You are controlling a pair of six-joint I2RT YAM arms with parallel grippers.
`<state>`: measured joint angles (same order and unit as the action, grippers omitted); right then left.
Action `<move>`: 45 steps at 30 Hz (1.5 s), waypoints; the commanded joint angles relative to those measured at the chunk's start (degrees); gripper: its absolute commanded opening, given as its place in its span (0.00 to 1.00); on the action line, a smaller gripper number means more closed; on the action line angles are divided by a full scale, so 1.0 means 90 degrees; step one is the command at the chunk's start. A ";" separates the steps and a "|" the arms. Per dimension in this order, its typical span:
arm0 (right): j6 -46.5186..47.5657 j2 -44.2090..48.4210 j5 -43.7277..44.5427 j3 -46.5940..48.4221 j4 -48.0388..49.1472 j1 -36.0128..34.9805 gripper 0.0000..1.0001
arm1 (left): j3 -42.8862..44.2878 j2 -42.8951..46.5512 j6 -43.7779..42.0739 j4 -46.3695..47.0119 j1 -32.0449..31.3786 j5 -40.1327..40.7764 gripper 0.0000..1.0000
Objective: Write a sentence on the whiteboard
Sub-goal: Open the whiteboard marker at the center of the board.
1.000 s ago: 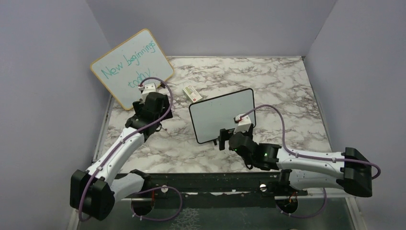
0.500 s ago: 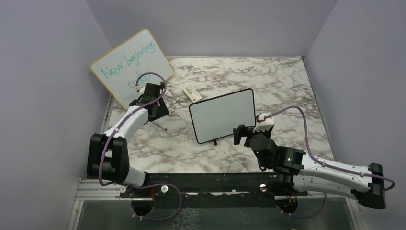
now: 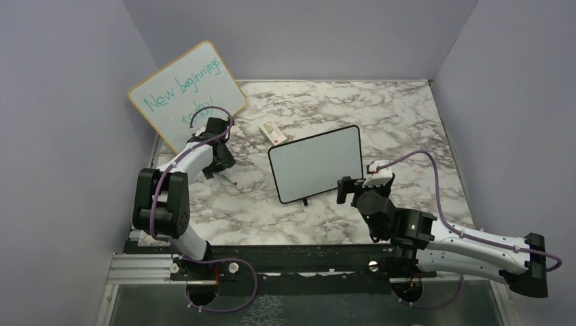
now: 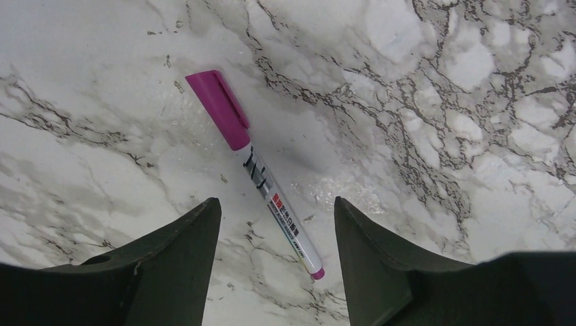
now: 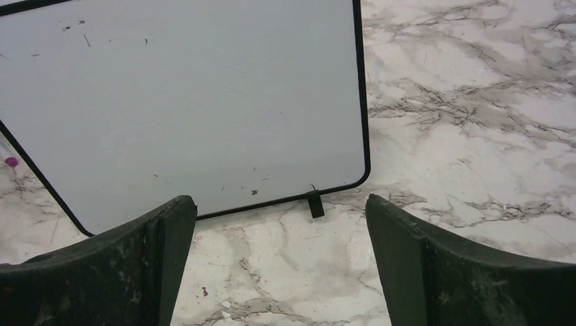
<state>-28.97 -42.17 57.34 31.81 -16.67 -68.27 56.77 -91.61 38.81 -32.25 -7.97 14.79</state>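
Note:
The small black-framed whiteboard [image 3: 316, 163] lies on the marble table, its face blank; no purple-pink sentence shows on it. In the right wrist view the whiteboard [image 5: 183, 102] fills the upper left, with one black foot [image 5: 314, 204] at its lower edge. My right gripper [image 3: 346, 190] [image 5: 278, 272] is open and empty, just off the board's lower right corner. A capped marker with a magenta cap [image 4: 255, 170] lies on the table; it also shows in the top view [image 3: 225, 178]. My left gripper [image 3: 219, 161] [image 4: 275, 265] is open, above the marker's tail end, not touching it.
A larger wood-framed board [image 3: 187, 95] with teal writing "New beginnings today" leans at the back left. A small white eraser [image 3: 272, 131] lies behind the whiteboard. Purple walls close in the table at the back and both sides.
My left gripper has moved down toward the table over the marker. My right gripper has moved from the board's bottom edge to its lower right corner.

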 commanded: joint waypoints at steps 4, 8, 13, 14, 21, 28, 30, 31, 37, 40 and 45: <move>0.0579 0.0078 0.0405 -0.0173 0.0397 -0.0032 1.00 | 0.0226 -0.0367 0.0211 -0.0034 0.0147 0.0158 0.56; 0.0869 0.0001 0.0453 -0.0222 0.0691 -0.0032 0.99 | 0.0344 -0.0598 0.0288 -0.0020 0.0151 0.0155 0.51; 0.1117 -0.0083 0.0382 -0.0206 0.0906 -0.0032 0.98 | 0.0291 -0.0777 0.0426 0.0112 0.0247 0.0066 0.45; 0.1143 -0.0100 0.0382 -0.0200 0.0929 -0.0032 0.98 | 0.0264 -0.0812 0.0447 0.0116 0.0245 0.0007 0.43; 0.1400 -0.0176 0.0336 -0.0167 0.1176 -0.0032 0.95 | -0.0244 -0.0729 0.0424 0.0160 0.0289 -0.0245 0.25; 0.1598 -0.0261 -0.0210 -0.0135 0.1646 -0.0032 0.95 | -0.0435 -0.0249 0.0277 0.0139 0.0299 -0.0488 0.00; 0.1600 -0.0290 -0.0378 -0.0094 0.1730 -0.0032 0.95 | -0.0458 -0.0012 0.0268 0.0075 0.0299 -0.0573 0.00; 0.1591 -0.0311 -0.0435 -0.0084 0.1769 -0.0032 0.95 | -0.0454 0.0127 0.0247 0.0045 0.0299 -0.0644 0.00; 0.1604 -0.0353 -0.1076 -0.0045 0.2150 -0.0032 0.96 | -0.0426 0.1202 0.0125 -0.0212 0.0299 -0.1027 0.00; 0.1545 -0.0388 -0.1441 0.0051 0.2201 -0.0032 0.96 | -0.0329 0.1837 0.0105 -0.0320 0.0299 -0.1350 0.00; 0.1318 -0.0534 -0.1941 0.0354 0.2106 -0.0032 0.96 | 0.0023 0.2763 0.0150 -0.0396 0.0285 -0.2161 0.00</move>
<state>-15.55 -46.13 45.56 31.59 0.36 -68.25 53.15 -73.03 40.42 -34.41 -5.45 3.70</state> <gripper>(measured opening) 0.960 0.024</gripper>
